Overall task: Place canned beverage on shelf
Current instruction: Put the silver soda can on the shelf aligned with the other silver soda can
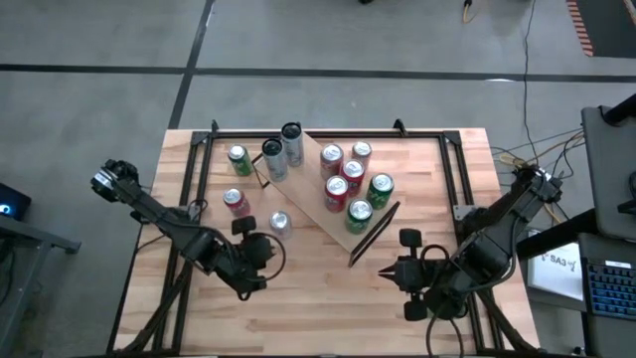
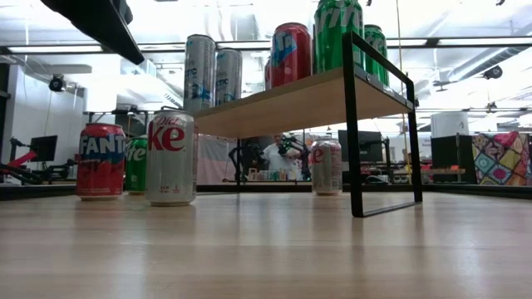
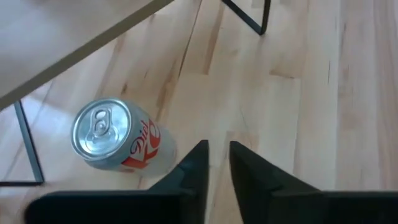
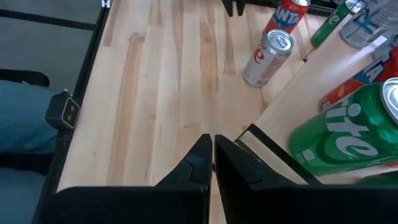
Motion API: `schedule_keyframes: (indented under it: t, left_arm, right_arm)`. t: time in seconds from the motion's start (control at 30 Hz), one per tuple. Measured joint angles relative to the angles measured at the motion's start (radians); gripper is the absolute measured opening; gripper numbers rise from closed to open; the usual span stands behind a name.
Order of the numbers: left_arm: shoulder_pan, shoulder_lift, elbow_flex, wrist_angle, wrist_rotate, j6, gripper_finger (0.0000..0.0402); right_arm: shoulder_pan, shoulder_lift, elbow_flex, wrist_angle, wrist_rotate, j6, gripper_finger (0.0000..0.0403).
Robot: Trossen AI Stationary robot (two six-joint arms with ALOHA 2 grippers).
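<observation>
Here, a silver Diet Coke can [image 3: 115,142] stands upright on the plank bench [image 1: 298,288], beside the small light-wood shelf [image 1: 323,224] with black metal end frames.
The left pincer [image 3: 216,163] hangs nearby, slightly parted, holding nothing; the right pincer [image 4: 213,155] is closed, empty.

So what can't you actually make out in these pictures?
- Low view: the right gripper doesn't show; only the left gripper's fingers at the top edge.
- Low view: the green can on the table is mostly hidden behind the Fanta can and the Diet Coke can.
- Right wrist view: the Sprite can on the shelf is cut off by the edge.
</observation>
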Motion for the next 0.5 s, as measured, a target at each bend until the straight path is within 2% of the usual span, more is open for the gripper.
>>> schedule_keyframes:
  t: [0.2,0.27,0.37,0.5]
  left_arm:
    - [0.005,0.003,-0.024,-0.004,-0.009,-0.087,0.0162]
    - [0.006,0.003,-0.043,-0.004,-0.064,-0.106,0.0209]
    - [0.006,0.008,-0.08,-0.006,-0.198,-0.143,0.028]
    - [0.006,0.012,-0.118,0.007,-0.25,-0.159,0.0354]
  right_arm:
    - [0.0,0.0,0.0,0.008,0.0,-0.003,0.0009]
    - [0.0,0.0,0.0,0.008,0.0,-0.005,0.0009]
    - [0.0,0.0,0.0,0.008,0.0,-0.006,0.0009]
    - [0.0,0.0,0.0,0.011,0.0,-0.006,0.0009]
